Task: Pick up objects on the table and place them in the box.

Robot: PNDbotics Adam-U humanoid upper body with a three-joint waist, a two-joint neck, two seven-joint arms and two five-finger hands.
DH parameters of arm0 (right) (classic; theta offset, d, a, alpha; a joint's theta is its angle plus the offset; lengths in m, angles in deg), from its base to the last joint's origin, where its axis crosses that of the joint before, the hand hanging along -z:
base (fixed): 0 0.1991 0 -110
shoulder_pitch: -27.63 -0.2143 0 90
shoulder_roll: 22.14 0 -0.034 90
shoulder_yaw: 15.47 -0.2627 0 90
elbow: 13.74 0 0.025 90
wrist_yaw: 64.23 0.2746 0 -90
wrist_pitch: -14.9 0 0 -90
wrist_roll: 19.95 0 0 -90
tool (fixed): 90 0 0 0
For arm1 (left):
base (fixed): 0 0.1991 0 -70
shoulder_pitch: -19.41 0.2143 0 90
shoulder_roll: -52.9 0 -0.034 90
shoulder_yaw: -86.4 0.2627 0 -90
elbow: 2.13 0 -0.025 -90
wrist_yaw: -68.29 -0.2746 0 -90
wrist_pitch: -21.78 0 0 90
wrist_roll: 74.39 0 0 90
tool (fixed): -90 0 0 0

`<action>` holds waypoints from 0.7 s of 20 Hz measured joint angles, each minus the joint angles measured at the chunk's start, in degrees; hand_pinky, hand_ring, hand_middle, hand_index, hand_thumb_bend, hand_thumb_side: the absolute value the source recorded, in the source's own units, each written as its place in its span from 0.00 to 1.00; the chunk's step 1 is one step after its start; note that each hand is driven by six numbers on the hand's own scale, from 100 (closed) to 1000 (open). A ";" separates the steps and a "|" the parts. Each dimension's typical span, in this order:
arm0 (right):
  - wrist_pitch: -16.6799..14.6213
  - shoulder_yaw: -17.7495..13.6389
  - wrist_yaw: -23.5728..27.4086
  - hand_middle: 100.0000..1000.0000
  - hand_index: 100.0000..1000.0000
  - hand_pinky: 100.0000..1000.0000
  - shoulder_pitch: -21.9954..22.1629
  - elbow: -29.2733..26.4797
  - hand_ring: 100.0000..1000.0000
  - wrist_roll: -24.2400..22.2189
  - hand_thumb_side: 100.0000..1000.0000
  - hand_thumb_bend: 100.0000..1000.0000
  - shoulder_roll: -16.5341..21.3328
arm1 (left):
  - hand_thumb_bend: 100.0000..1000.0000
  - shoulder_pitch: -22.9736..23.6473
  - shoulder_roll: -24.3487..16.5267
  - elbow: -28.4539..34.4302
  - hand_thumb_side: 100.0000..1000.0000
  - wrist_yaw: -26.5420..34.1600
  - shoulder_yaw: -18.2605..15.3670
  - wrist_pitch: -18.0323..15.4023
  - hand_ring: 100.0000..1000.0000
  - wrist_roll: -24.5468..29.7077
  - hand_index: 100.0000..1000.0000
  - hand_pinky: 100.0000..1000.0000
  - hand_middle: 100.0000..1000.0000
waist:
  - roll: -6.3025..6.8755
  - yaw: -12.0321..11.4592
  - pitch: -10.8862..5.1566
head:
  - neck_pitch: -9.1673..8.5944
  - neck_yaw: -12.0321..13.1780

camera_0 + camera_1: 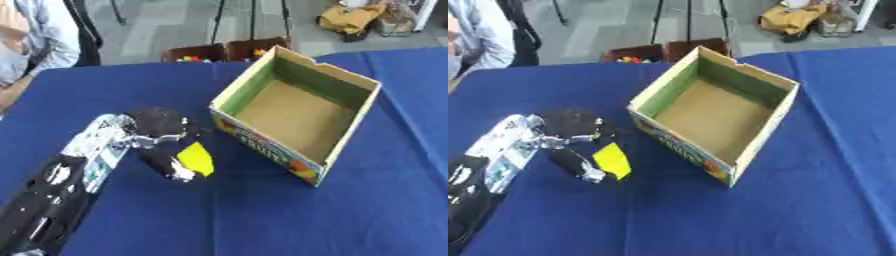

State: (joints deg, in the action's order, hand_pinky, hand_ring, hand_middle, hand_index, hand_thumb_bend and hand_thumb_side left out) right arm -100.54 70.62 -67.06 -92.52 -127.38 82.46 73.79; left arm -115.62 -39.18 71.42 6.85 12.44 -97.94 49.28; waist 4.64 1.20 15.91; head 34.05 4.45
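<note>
Now left robot hand (162,135) open beside yellow object (196,159); near open cardboard box (350,80) on blue table (262,220).

Robot left arm (52,195): glossy black forearm shell with pale reflections, a silver metallic wrist section (101,140) bearing a small greenish marking, and a black left hand (162,132) with silver-tipped fingers (182,175).
</note>
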 measured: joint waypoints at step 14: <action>0.06 -0.29 0.45 0.55 0.81 0.75 0.12 0.00 0.75 -0.06 0.45 0.00 -0.05 | 0.17 -0.13 1.43 -2.16 1.00 -2.55 0.30 -1.65 0.39 -1.65 0.96 0.13 0.65 | 0.29 0.54 0.01 | 0.00 0.44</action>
State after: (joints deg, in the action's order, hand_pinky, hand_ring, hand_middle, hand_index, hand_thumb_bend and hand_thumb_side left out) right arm -100.48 70.33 -66.61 -92.40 -127.38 82.40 73.73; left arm -115.75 -37.75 69.26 4.30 12.74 -99.59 47.63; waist 4.93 1.73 15.92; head 34.05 4.88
